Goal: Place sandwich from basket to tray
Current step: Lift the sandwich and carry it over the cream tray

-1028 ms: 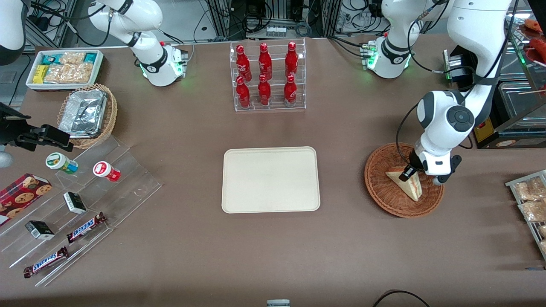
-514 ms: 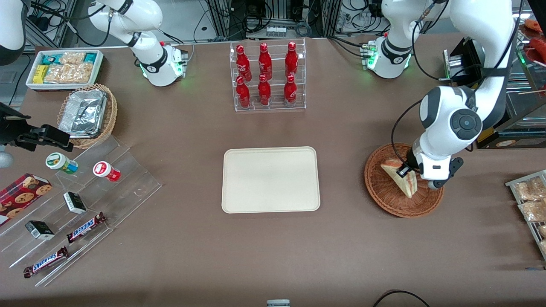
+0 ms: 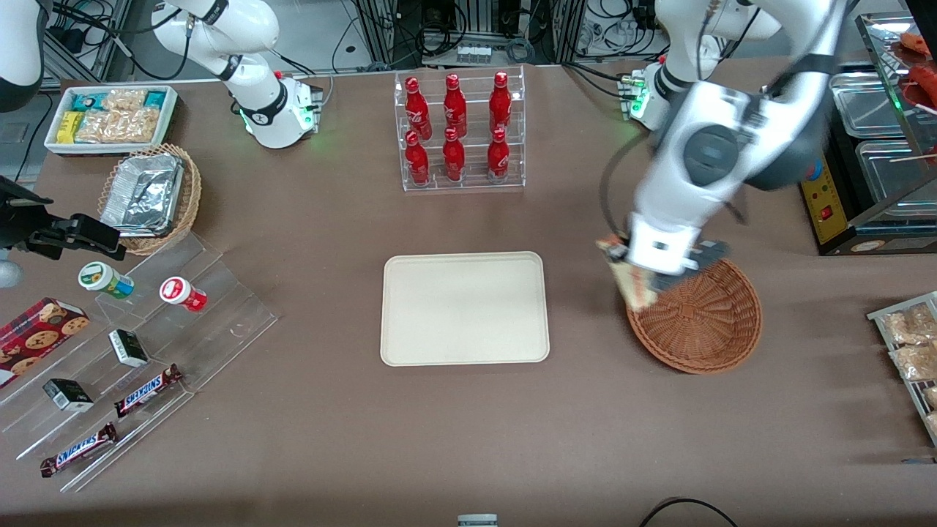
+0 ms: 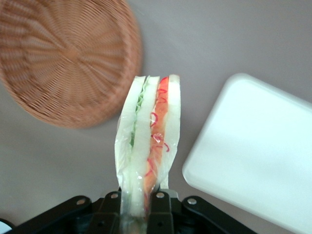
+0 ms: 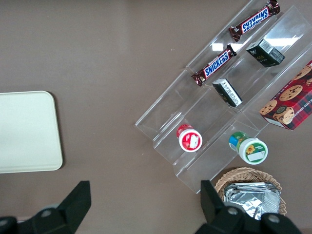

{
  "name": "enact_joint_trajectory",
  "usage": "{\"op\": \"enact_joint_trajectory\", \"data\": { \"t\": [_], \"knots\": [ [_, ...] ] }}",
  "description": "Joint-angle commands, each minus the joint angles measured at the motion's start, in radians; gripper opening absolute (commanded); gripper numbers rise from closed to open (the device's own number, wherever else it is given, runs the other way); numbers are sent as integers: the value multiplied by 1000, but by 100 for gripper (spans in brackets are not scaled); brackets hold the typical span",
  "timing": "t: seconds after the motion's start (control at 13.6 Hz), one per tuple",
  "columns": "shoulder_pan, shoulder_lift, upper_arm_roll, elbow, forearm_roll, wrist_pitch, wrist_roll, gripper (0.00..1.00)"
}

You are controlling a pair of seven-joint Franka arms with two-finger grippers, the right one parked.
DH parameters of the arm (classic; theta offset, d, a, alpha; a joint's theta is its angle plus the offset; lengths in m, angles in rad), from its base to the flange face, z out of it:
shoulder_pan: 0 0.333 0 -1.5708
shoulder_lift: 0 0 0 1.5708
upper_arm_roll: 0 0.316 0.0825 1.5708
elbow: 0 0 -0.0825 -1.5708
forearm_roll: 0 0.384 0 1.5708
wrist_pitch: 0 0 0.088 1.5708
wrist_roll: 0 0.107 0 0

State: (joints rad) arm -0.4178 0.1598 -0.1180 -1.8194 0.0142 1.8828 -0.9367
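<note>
My left gripper [image 3: 635, 265] is shut on the sandwich [image 3: 634, 284], a wrapped wedge of pale bread with a red and green filling stripe [image 4: 148, 141]. It hangs in the air above the basket's rim on the tray's side. The reddish-brown wicker basket [image 3: 703, 322] holds nothing [image 4: 63, 58]. The cream-white tray [image 3: 464, 308] lies flat beside the basket, toward the parked arm's end, with nothing on it [image 4: 258, 151]. In the left wrist view the black fingers [image 4: 164, 207] press the wrapper from both sides.
A clear rack of red bottles [image 3: 458, 132] stands farther from the camera than the tray. A clear stepped display with chocolate bars [image 3: 146, 390] and small cups [image 3: 181, 293] lies toward the parked arm's end. A metal rack of packets [image 3: 911, 344] sits at the working arm's end.
The gripper has lifted the sandwich out of the basket and carried it up and toward the tray. The basket now holds nothing.
</note>
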Motion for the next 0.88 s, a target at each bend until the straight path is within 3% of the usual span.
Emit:
{"op": "enact_joint_trajectory", "data": {
  "t": [0.0, 0.59, 0.81],
  "knots": [
    [-131, 107, 14, 98, 7, -2, -19, 0],
    [-331, 509, 20, 399, 16, 193, -188, 0],
    [-364, 596, 18, 475, 102, 208, -192, 0]
  ]
}}
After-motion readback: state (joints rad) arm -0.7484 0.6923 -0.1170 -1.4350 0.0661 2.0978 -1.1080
